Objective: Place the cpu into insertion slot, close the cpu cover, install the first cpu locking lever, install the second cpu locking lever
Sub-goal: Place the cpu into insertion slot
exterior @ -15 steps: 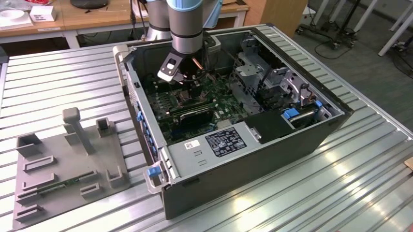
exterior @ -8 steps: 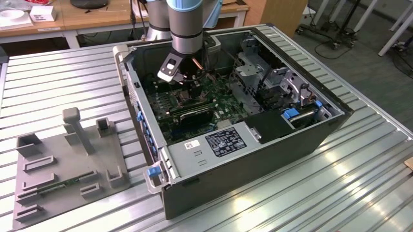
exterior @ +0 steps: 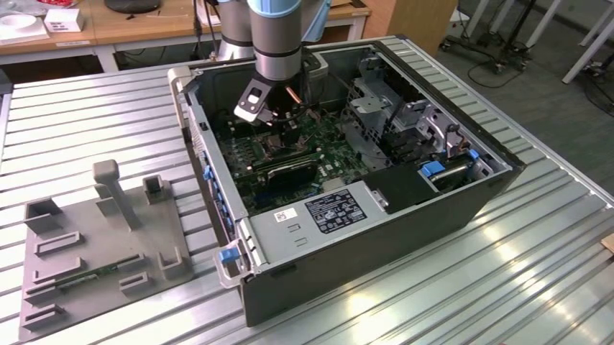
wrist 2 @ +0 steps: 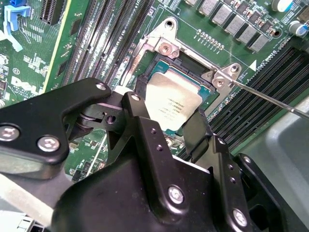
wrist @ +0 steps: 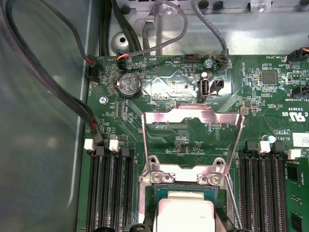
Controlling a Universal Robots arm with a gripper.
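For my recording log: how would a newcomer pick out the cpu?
In the open black computer case on the ribbed metal table, find the green motherboard. Between its banks of black memory slots sits the cpu, a small pale silver square chip. It is the only plain flat plate there, beside the flipped-open silvery cover frame.

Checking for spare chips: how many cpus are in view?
1. The cpu is at the socket, by the gripper, beside the open cover. The arm hides part of the board.
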